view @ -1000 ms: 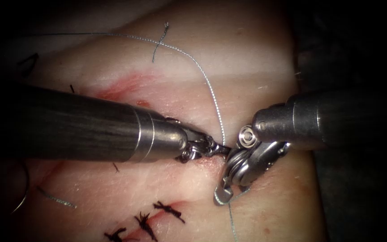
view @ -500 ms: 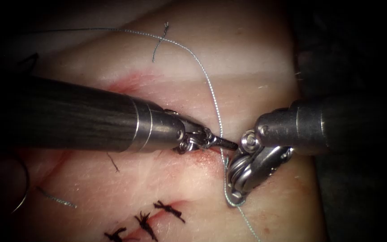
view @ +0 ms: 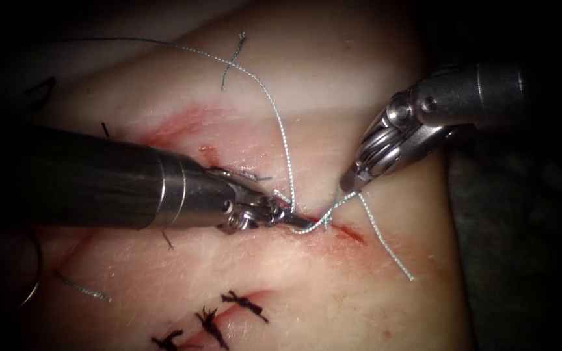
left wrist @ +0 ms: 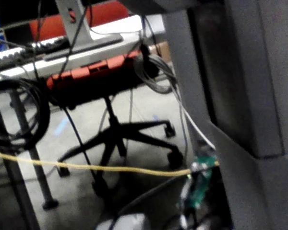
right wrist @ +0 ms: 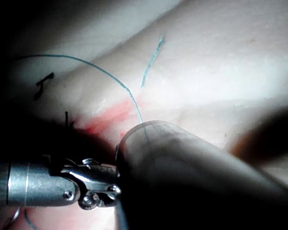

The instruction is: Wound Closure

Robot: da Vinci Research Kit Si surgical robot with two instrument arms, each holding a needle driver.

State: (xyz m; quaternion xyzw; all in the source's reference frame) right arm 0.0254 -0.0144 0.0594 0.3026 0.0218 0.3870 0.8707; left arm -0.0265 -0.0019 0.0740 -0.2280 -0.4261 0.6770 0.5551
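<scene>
Endoscope overlooks tissue (view: 333, 84); right wrist view shares it closer.

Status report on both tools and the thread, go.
Left tool shut on thread at the cut. Right tool shut on thread, up right of cut. Needle lies free, far left on tissue.

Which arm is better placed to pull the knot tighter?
Right, probably: the right gripper already holds the thread above the cut, free to draw away. The left gripper grips thread at the knot.
</scene>
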